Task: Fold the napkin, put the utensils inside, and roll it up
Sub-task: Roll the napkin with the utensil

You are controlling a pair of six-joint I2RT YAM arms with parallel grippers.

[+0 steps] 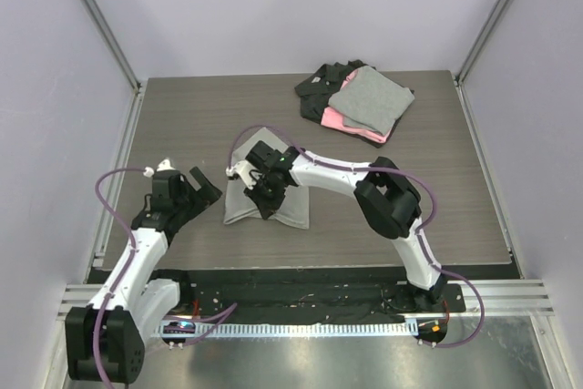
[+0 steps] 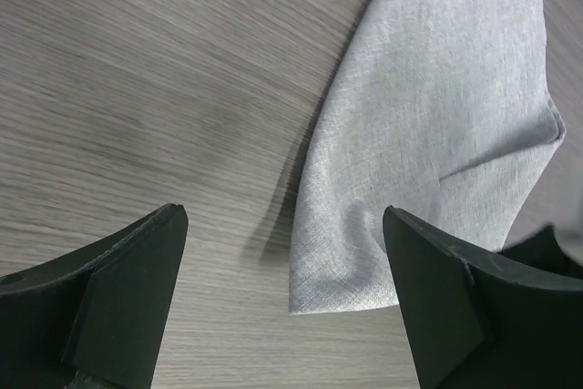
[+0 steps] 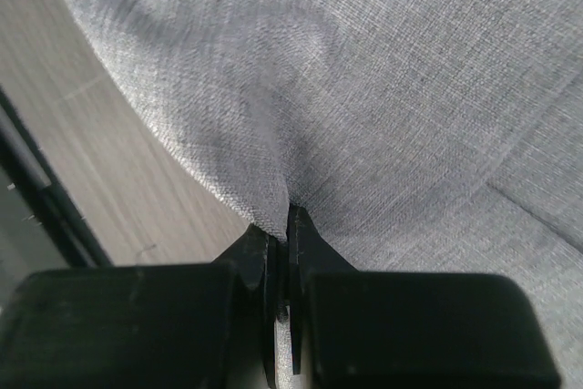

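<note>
Surface [image 1: 182,125]: wood-grain top, walled in by pale panels on three sides
Right arm [image 1: 392,198]: white and black, reaching in from the right, bent over the middle of the surface
Left arm [image 1: 137,252]: angled up along the left side, stopping just left of the cloth
Napkin [image 1: 296,211]: plain light-grey cloth lying near the middle of the surface, in front of both arm bases; its lower left corner [image 2: 310,298] lies just to the right of the left fingers, and a crease runs across it further right
Cloth stack [image 1: 360,102]: grey, pink and black pieces piled at the back, just right of centre, well apart from the napkin
Right fingers [image 3: 301,239]: pressed together, pinching a pucker of the napkin
Left fingers [image 2: 127,280]: spread wide, holding nothing, one tip over bare wood, the other beside the cloth's edge
</note>
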